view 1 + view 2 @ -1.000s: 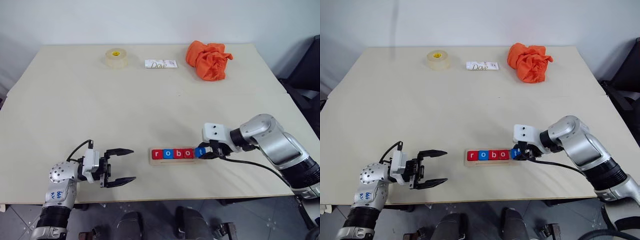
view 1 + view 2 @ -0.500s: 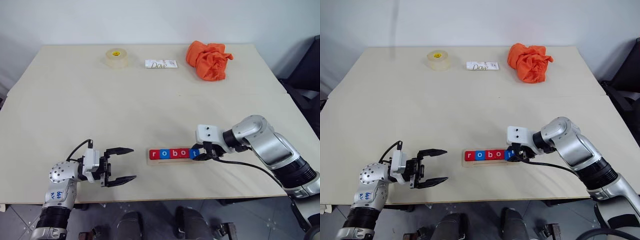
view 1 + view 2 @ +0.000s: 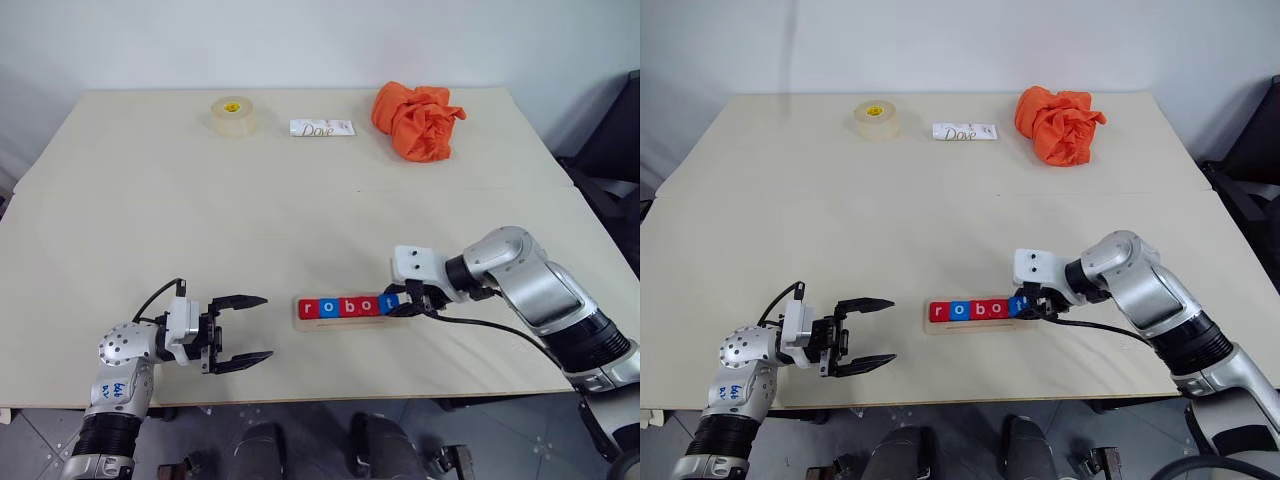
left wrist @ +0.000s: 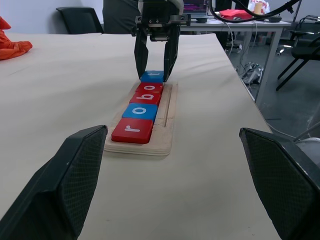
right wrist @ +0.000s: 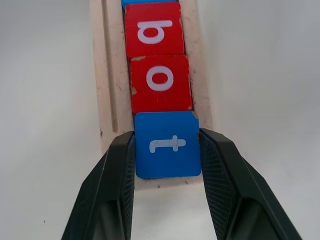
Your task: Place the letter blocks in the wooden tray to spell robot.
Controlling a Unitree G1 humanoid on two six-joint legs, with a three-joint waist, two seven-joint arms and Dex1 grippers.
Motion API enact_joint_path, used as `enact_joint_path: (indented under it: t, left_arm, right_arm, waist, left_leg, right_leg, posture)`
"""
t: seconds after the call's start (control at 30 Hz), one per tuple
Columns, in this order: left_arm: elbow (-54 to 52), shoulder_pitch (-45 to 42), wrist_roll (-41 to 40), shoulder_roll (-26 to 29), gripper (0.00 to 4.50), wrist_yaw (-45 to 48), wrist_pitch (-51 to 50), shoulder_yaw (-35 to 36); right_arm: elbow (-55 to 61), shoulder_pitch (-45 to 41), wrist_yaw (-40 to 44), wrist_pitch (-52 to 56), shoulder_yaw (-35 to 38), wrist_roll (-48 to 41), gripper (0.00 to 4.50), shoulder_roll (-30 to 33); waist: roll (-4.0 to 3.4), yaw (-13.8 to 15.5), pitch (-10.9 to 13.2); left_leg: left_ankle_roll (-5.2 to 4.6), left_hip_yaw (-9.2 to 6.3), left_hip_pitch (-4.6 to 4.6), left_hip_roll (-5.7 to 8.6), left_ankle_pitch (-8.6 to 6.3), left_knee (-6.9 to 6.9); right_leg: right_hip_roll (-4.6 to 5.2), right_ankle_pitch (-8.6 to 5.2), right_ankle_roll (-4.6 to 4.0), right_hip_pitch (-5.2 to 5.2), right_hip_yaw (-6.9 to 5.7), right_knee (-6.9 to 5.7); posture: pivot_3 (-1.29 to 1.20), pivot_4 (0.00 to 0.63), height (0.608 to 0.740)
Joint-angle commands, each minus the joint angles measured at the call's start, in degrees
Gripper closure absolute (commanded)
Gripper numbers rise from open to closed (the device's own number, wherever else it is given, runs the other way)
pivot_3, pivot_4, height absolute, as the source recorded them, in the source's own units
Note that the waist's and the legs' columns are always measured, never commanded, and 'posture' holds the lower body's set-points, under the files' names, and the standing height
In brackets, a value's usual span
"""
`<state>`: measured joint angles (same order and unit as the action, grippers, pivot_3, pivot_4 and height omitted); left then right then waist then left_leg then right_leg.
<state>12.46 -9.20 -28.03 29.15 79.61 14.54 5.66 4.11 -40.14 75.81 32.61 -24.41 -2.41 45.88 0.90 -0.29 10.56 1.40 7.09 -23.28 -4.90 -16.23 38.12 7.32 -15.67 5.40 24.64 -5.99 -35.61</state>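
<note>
Blocks: five letter blocks [image 3: 350, 306] line the wooden tray [image 4: 169, 125]; right end effector [image 5: 167, 165] pinches "t", left end effector [image 3: 243, 332] wide.

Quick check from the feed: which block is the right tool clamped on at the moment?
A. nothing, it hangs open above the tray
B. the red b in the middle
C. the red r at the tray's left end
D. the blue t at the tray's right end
D: the right tool has a finger against each side of the blue t block, last in the row on the wooden tray.
</note>
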Motion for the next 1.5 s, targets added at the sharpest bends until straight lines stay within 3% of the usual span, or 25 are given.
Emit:
enact_joint_path:
  t: [0.03, 0.3, 0.6, 0.77, 0.9, 1.07, 1.2, 1.37, 1.5]
  left_arm:
    - [-0.3, -0.4, -0.6, -0.1, 0.0, -0.2, 0.6, 0.4]
    - [0.3, -0.9, -0.5, -0.2, 0.0, -0.2, 0.8, 0.5]
    - [1.3, -1.7, -0.5, 0.0, 0.0, 0.0, 1.1, 0.5]
    - [1.4, -1.8, -0.1, 0.1, 0.0, -0.5, 1.1, 0.5]
    - [0.4, -1.7, 2.6, 0.1, 0.0, -6.4, 1.1, 1.3]
    - [-2.1, 0.2, 2.7, 1.3, 0.0, -9.9, 2.0, 3.2]
    - [-2.6, 0.9, 1.1, 3.2, 0.0, -9.9, 1.3, 5.6]
    - [-2.5, 2.7, -2.7, 6.2, 0.0, -6.1, 0.5, 8.9]
    - [-1.0, 4.3, -4.7, 8.2, 0.0, -3.3, 0.9, 11.6]
  right_arm:
    - [2.2, -0.1, 0.2, 0.5, 1.3, -1.3, 3.05, -0.4]
    - [1.5, -0.3, -0.7, 1.0, 1.2, -1.1, 3.05, -1.3]
    - [6.0, -0.5, -0.8, 6.0, 4.5, -4.5, 0.06, 0.0]
    - [7.7, 1.9, -1.3, 6.1, 8.8, -7.4, 0.03, 2.0]
    - [7.6, 7.9, -1.5, 0.1, 17.2, -12.0, 0.03, 2.8]
    - [0.9, 19.5, 4.9, -13.3, 28.6, -19.1, 0.03, 3.4]
    - [-7.1, 23.0, 12.8, -21.5, 35.0, -25.6, 0.03, 2.4]
    - [-16.1, 24.3, 16.7, -31.9, 33.6, -27.6, 0.03, 5.1]
    - [-22.3, 20.6, 16.7, -35.8, 31.4, -29.5, 0.03, 5.9]
  waist:
    - [0.0, 0.0, 0.0]
    - [0.0, 0.0, 0.0]
    - [0.0, 0.0, 0.0]
    - [0.0, 0.0, 0.0]
    - [0.01, 0.2, 0.0]
    - [0.02, 0.3, 0.0]
    - [0.02, 0.0, 0.0]
    - [0.02, -0.2, 0.0]
    - [0.01, -0.5, 0.0]
  left_leg:
    - [0.0, 0.0, 0.0, 0.0, 0.0, 0.0]
    - [0.0, 0.0, 0.0, 0.0, 0.0, 0.0]
    - [0.0, 0.0, 0.0, 0.0, 0.0, 0.0]
    - [0.0, -0.01, 0.0, 0.0, 0.0, 0.0]
    - [0.0, -0.01, 0.0, 0.01, 0.0, 0.0]
    - [-0.04, -0.03, 0.01, 0.03, -0.02, 0.0]
    - [-0.03, 0.02, 0.08, 0.02, -0.01, -0.02]
    - [0.05, 0.0, 0.21, -0.03, 0.07, -0.02]
    - [0.07, 0.02, 0.2, -0.03, 0.07, -0.04]
  right_leg:
    - [0.0, 0.0, 0.0, 0.0, 0.0, 0.0]
    - [0.0, 0.0, 0.0, 0.0, 0.0, -0.01]
    - [0.0, 0.0, 0.0, 0.01, 0.0, -0.02]
    - [0.0, 0.0, 0.0, 0.0, 0.0, -0.01]
    - [0.01, 0.0, 0.0, -0.02, -0.01, 0.01]
    - [0.01, 0.01, 0.02, -0.1, -0.02, 0.08]
    - [-0.01, 0.01, 0.03, -0.12, 0.01, 0.06]
    - [-0.06, 0.01, 0.03, -0.14, 0.02, -0.08]
    - [-0.05, 0.0, 0.01, -0.12, 0.03, -0.05]
  posture:
    - [0.0, 0.15, 0.74]
    - [0.0, 0.15, 0.74]
    - [0.0, 0.15, 0.74]
    - [0.0, 0.15, 0.74]
    - [0.0, 0.15, 0.74]
    - [0.0, 0.15, 0.74]
    - [0.0, 0.15, 0.74]
    - [0.0, 0.15, 0.74]
    - [0.0, 0.15, 0.74]
